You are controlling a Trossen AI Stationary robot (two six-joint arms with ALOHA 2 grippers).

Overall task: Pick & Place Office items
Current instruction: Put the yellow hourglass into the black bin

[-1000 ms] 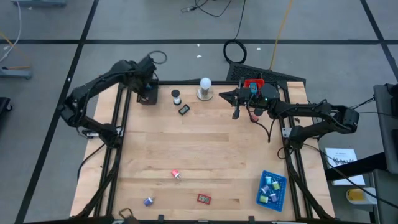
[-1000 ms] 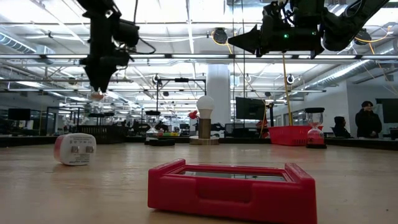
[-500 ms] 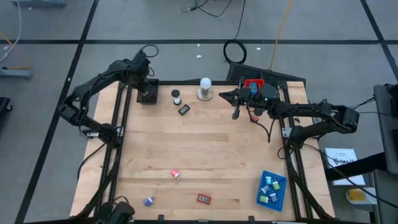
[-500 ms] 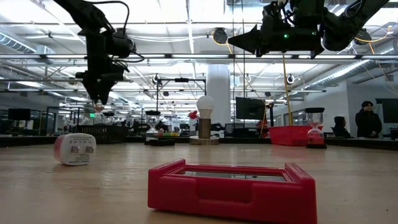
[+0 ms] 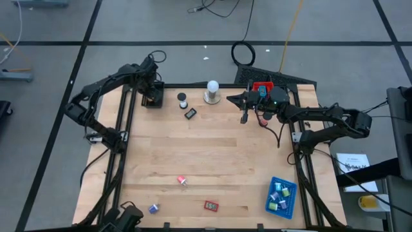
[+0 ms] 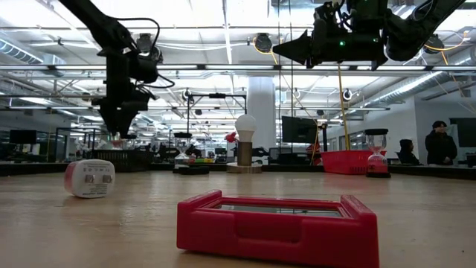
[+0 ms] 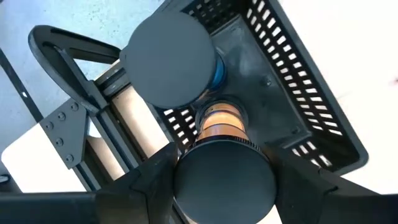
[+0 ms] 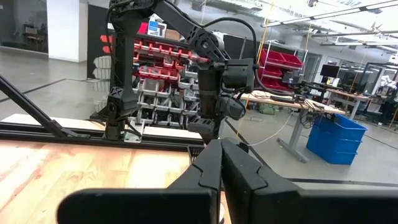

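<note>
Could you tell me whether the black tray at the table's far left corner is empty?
Not empty. The left wrist view shows a blue piece lying inside the black tray.

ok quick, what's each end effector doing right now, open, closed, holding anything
Left end effector: closed on a sand timer with orange sand, over the black tray.
Right end effector: closed, empty, raised near the red tray.

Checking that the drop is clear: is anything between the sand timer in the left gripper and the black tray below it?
Nothing visible. The left gripper holds the orange sand timer over the black tray, above its open floor. A blue piece lies in the tray off to one side, mostly hidden by its own dark cap.
</note>
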